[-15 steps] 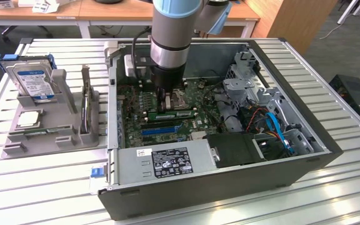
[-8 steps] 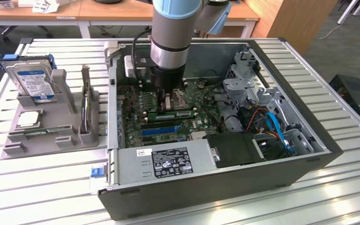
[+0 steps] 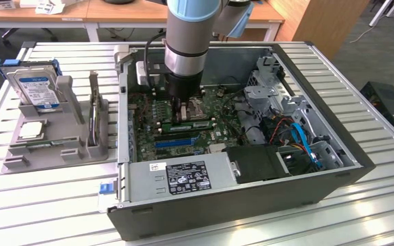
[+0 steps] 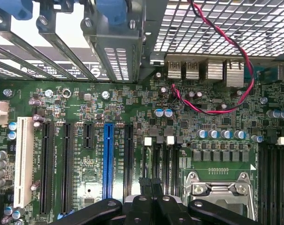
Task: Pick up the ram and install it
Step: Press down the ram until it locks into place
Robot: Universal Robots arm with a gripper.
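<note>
The open computer case (image 3: 334,154) surrounds the claw (image 3: 178,119) on all sides, lying on a slatted metal table (image 3: 46,195). The arm (image 3: 186,46) comes straight down into it, and the claw hangs low over the green motherboard (image 3: 214,136).

In the wrist view the claw (image 4: 151,185) has its black fingers (image 4: 145,183) pressed together, shut narrow, with nothing visible between them. Just beyond the fingertips stand black slots, with a blue slot (image 4: 108,159) to one side of them and the silver processor socket (image 4: 221,187) close on the other side. A red twisted wire (image 4: 217,110) loops farther off over the board.

In the exterior view the ram (image 3: 195,124) lies as a green stick across the board, just beside the claw's tip toward the exterior view's bottom; whether it is fully seated cannot be told.

Well away from the claw, outside the case toward the exterior view's left, a grey holder (image 3: 60,138) carries a hard drive (image 3: 36,89) and a square silver chip (image 3: 33,130).
</note>
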